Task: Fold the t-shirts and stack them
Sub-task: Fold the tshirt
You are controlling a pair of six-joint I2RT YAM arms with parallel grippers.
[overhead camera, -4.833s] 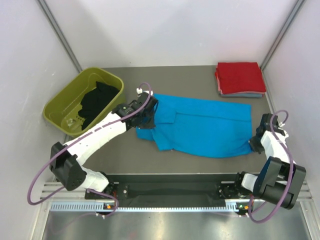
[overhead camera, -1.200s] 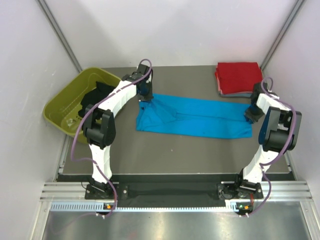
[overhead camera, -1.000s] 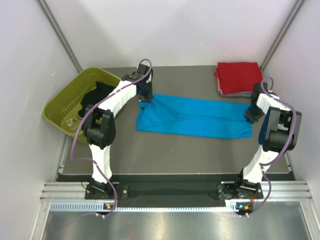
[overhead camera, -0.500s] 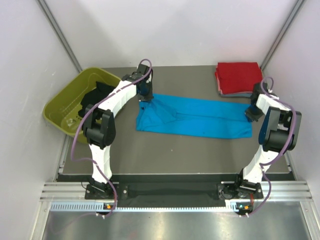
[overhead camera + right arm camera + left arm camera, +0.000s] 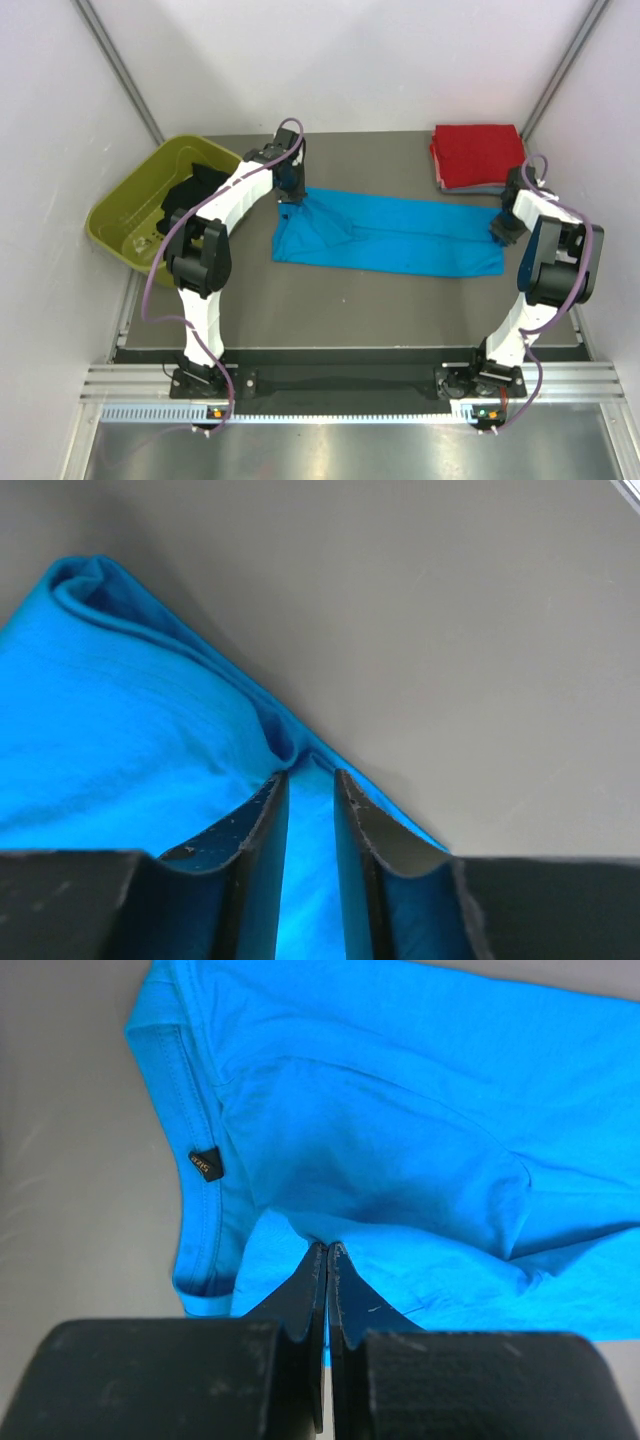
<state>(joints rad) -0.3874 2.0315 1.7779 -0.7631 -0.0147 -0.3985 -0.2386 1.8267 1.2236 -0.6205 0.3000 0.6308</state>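
Note:
The turquoise-blue t-shirt lies on the table as a long strip, folded lengthwise. My left gripper is shut on its far left corner; in the left wrist view the jaws pinch the cloth next to the collar. My right gripper is at the middle of the shirt's right end; its jaws stand slightly apart with blue cloth between them. A folded red t-shirt lies on a folded grey-blue one at the back right. A black t-shirt lies in the tub.
The olive-green plastic tub stands at the back left, close to my left arm. White walls close in the table on three sides. The stack sits just behind my right gripper.
Since 4.8 s ago both arms have carried the shirt's near edge over to its middle, which made it narrower. In the last second my right gripper has begun to open.

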